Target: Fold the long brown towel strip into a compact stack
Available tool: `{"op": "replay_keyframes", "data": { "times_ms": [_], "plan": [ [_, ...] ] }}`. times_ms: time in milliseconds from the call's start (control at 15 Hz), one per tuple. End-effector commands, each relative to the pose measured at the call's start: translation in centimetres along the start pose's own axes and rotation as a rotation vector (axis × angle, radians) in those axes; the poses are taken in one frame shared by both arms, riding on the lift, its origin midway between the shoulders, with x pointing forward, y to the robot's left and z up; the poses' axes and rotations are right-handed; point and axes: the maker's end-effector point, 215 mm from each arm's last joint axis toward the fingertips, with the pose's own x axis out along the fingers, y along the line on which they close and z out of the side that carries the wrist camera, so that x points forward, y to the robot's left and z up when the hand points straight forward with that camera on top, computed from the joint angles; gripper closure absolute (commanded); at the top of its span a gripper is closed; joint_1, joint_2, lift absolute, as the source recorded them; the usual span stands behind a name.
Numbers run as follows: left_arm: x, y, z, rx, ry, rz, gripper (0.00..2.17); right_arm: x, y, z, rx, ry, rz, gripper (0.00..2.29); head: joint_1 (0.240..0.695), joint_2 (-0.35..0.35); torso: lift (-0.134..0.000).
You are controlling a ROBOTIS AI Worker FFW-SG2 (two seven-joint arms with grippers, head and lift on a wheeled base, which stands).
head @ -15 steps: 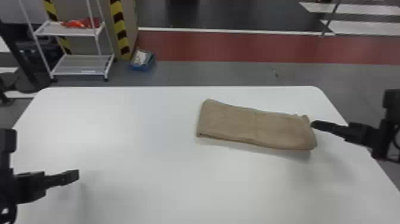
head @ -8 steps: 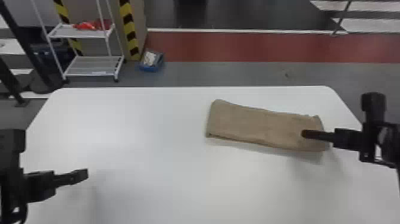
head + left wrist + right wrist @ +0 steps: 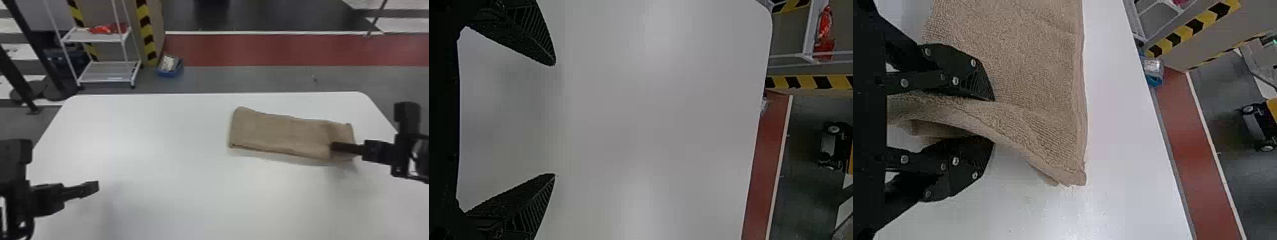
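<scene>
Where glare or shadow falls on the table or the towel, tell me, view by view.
Head view: a pale glare on the left part of the white table, a soft shadow beside the left pincer, another along the near edge of the towel; left wrist view: faint bright patches on the table; right wrist view: dark shade under the towel's raised fold.

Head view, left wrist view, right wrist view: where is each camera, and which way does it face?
Head view: on the robot's head, looking forward and down at the table and towel; the left gripper and right gripper show.
Left wrist view: on the left wrist, looking over the table past its far edge; the left gripper, open, shows.
Right wrist view: on the right wrist, looking over the towel's end and past the table; the right gripper shows.
Head and right wrist views share the towel and red floor strip.
</scene>
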Motion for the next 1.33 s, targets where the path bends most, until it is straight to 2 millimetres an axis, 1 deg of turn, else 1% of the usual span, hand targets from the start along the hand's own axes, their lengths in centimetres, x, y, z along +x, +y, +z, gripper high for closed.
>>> {"op": "replay_keyframes", "data": {
  "times_ms": [0, 133, 200, 333, 400, 467, 600, 667, 733, 800, 933, 1067, 1133, 1200, 1267],
  "plan": [
    [-0.1, 0.3, -0.3, -0.001, 0.004, 0.003, 0.08, -0.9, -0.1, 0.5, 0.046, -0.037, 0.020, 1.40, 0.695, 0.019, -0.123],
    [-0.2, 0.6, -0.4, 0.001, 0.006, 0.007, 0.08, -2.4, 0.1, 1.1, 0.099, -0.080, 0.060, 1.40, 0.695, 0.019, -0.123],
    [-0.2, 0.6, -0.3, 0.002, 0.006, 0.008, 0.08, -3.8, -0.5, 1.8, 0.125, -0.110, 0.066, 1.40, 0.695, 0.018, -0.123],
    [-0.2, 0.7, -0.3, 0.003, 0.006, 0.008, 0.08, -7.1, -2.1, 3.6, 0.183, -0.181, 0.078, 1.40, 0.695, 0.014, -0.123],
    [-0.2, 0.6, -0.3, 0.002, 0.006, 0.008, 0.08, -9.0, -2.8, 5.1, 0.213, -0.234, 0.100, 1.40, 0.695, -0.004, -0.123],
    [-0.2, 0.5, -0.3, 0.002, 0.007, 0.007, 0.08, -10.5, -3.0, 6.5, 0.225, -0.278, 0.115, 1.40, 0.695, -0.018, -0.123],
    [-0.2, 0.3, -0.3, 0.004, 0.005, 0.008, 0.08, -12.4, -2.4, 8.9, 0.224, -0.350, 0.151, 1.40, 0.695, -0.041, -0.123],
    [-0.2, 0.1, -0.3, 0.005, 0.005, 0.007, 0.08, -12.9, -1.7, 9.8, 0.231, -0.379, 0.184, 1.40, 0.695, -0.052, -0.123],
    [-0.2, 0.2, -0.3, 0.006, 0.005, 0.008, 0.08, -12.8, -1.2, 10.2, 0.233, -0.389, 0.197, 1.40, 0.695, -0.059, -0.123],
    [-0.2, 0.2, -0.3, 0.006, 0.005, 0.009, 0.08, -12.1, -0.5, 10.0, 0.227, -0.379, 0.201, 1.40, 0.695, -0.063, -0.123],
    [-0.2, 0.3, -0.3, 0.006, 0.005, 0.012, 0.08, -9.5, 2.4, 9.6, 0.180, -0.348, 0.221, 1.40, 0.695, -0.056, -0.123],
    [0.0, 0.4, -0.3, 0.004, 0.006, 0.014, 0.08, -6.6, 6.3, 9.8, 0.126, -0.339, 0.250, 1.40, 0.695, -0.032, -0.123],
    [0.0, 0.5, -0.4, 0.002, 0.009, 0.015, 0.08, -5.5, 7.8, 10.1, 0.113, -0.337, 0.262, 1.40, 0.695, 0.005, -0.123],
    [0.1, 0.6, -0.4, -0.001, 0.010, 0.016, 0.08, -4.7, 9.2, 10.4, 0.098, -0.335, 0.274, 1.40, 0.695, 0.022, -0.123],
    [0.2, 0.8, -0.5, -0.001, 0.011, 0.019, 0.08, -3.8, 10.5, 10.2, 0.084, -0.317, 0.277, 1.39, 0.695, 0.038, -0.123]
  ]
}}
